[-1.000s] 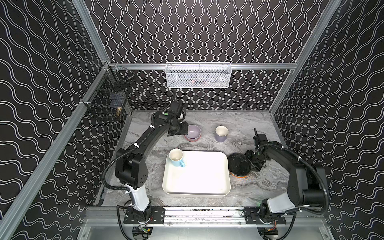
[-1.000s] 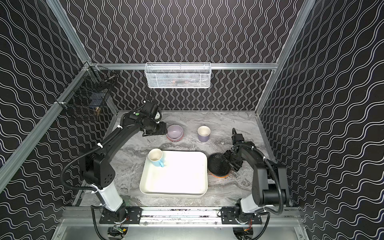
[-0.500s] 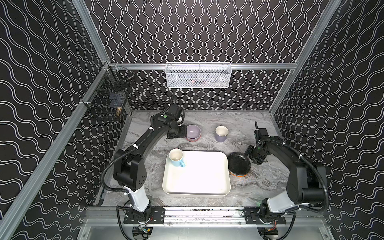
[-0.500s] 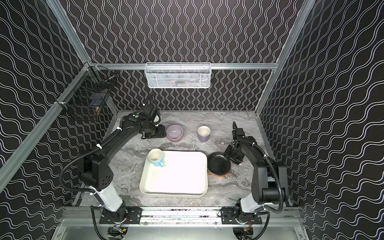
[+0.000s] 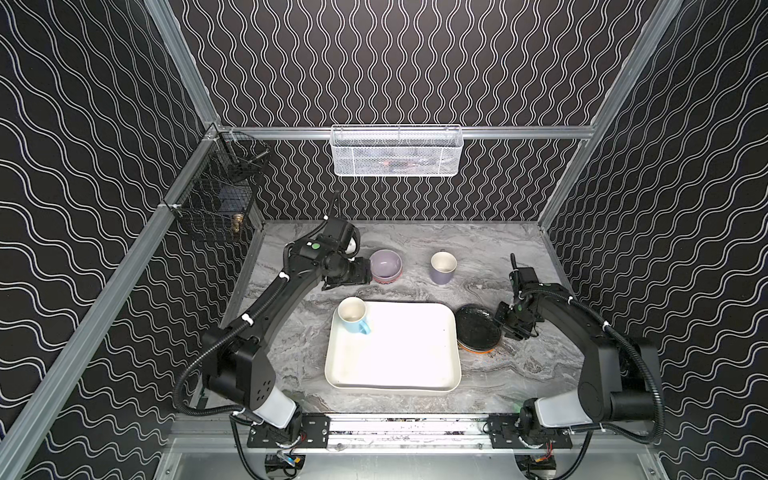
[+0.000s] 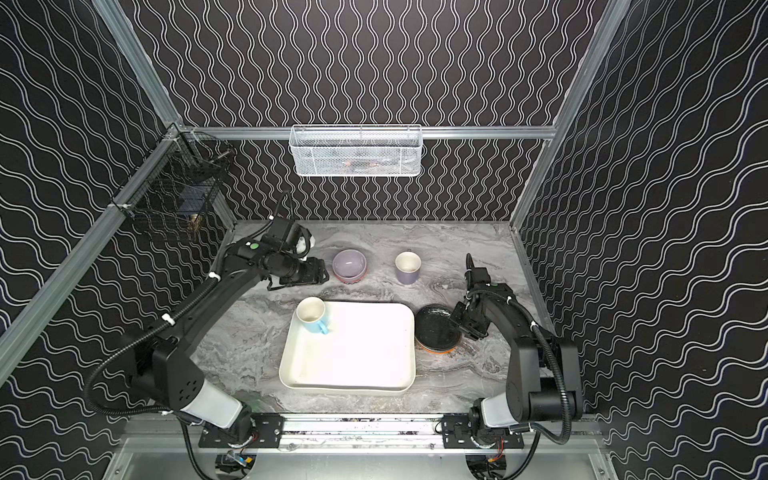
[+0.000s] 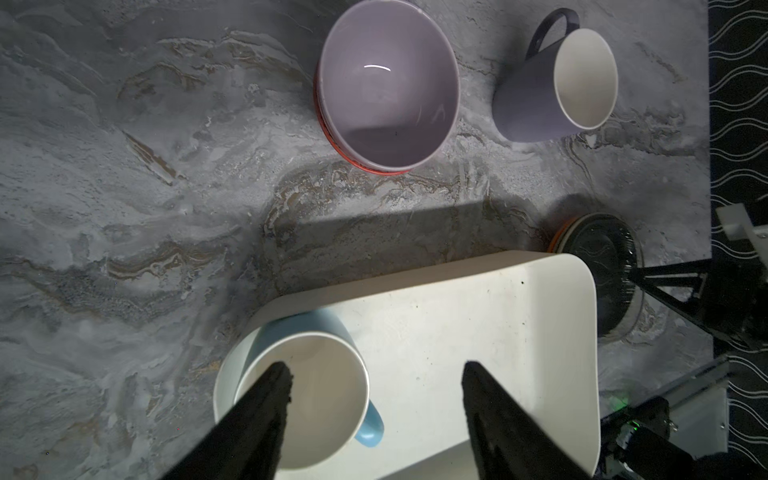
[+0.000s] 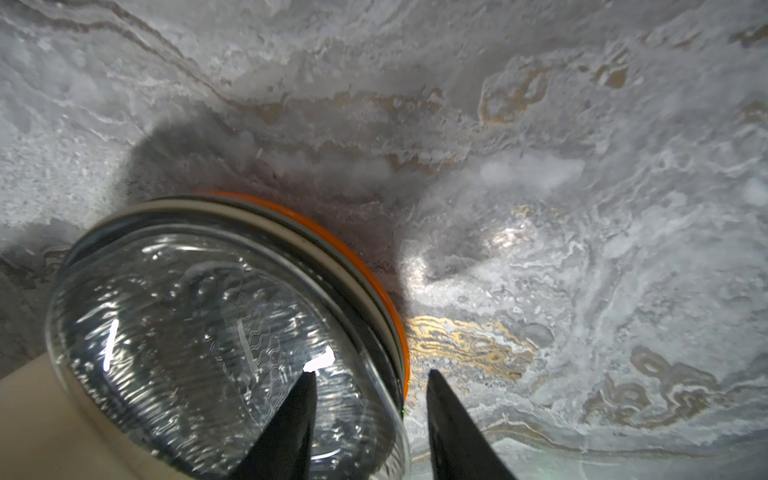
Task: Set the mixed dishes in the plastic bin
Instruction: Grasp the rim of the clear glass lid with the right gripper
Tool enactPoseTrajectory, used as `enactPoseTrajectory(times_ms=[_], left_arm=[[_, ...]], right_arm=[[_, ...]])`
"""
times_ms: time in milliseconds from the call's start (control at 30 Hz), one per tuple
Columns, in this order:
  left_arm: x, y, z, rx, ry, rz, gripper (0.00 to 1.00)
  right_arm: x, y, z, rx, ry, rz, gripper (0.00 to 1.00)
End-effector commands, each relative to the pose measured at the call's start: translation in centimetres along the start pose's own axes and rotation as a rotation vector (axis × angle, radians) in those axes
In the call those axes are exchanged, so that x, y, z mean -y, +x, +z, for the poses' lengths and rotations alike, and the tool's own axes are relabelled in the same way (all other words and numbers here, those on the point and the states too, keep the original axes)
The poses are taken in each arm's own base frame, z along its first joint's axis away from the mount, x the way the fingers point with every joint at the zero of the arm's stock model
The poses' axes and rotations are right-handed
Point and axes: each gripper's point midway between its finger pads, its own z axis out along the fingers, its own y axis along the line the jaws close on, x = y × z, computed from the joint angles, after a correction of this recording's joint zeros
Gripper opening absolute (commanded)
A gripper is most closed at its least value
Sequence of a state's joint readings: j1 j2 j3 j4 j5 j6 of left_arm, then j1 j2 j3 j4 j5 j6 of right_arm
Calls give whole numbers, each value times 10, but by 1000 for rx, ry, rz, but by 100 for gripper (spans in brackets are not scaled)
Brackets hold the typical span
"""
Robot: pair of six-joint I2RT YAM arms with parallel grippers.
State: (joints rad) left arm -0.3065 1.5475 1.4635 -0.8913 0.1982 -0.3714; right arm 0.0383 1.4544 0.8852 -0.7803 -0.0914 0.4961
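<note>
The cream plastic bin (image 5: pixel 392 386) (image 6: pixel 347 386) holds only the light blue mug (image 5: pixel 352 316) (image 7: pixel 324 374), upright in its far left corner. Behind it the lavender bowl (image 5: pixel 385 264) (image 7: pixel 390 83) sits nested in the red-orange bowl (image 7: pixel 365 167), with the lavender-grey mug (image 5: pixel 442 268) to their right. My left gripper (image 5: pixel 365 270) (image 7: pixel 376 368) hovers open and empty beside the bowls. Right of the bin is a plate stack: clear glass plate (image 8: pixel 187 324) on top, orange plate (image 8: pixel 332 245) at the bottom. My right gripper (image 5: pixel 503 322) (image 8: pixel 371 373) straddles its rim, still open.
A white wire-mesh basket (image 5: pixel 397 151) hangs on the back rail and a black wire basket (image 5: pixel 220 199) on the left wall. Patterned walls close in the marble table (image 5: pixel 519 374) on three sides.
The left jaws have opened wider beside the bowls. The right gripper lifted off, came back down at the plate stack's right edge, and its jaws have narrowed.
</note>
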Motion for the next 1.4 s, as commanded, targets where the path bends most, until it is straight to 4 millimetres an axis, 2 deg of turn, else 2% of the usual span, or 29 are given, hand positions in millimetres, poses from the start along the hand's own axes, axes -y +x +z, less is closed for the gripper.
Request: enactPoseTrajectory(times_ms=[0,233,533,600,900,1367], left_arm=[[7,9,-7,-17,48,-4,98],[15,16,-18,-20,94,-2,98],[23,20,-23,-11,151,-14,99],[27,21,-23,-8,176,-24,99],[32,19,-23,-1,205,-33,99],[39,-1,-21,31,217,-21,99]], right_arm=[[-1,1,0,5,-12,-13,42],[4,8,1,6,-7,1,32],[7,8,-3,13,4,-12,10],[8,9,-4,13,10,-12,8],[13,10,-12,40,21,4,5],[-1,2,-42,100,-42,4,2]])
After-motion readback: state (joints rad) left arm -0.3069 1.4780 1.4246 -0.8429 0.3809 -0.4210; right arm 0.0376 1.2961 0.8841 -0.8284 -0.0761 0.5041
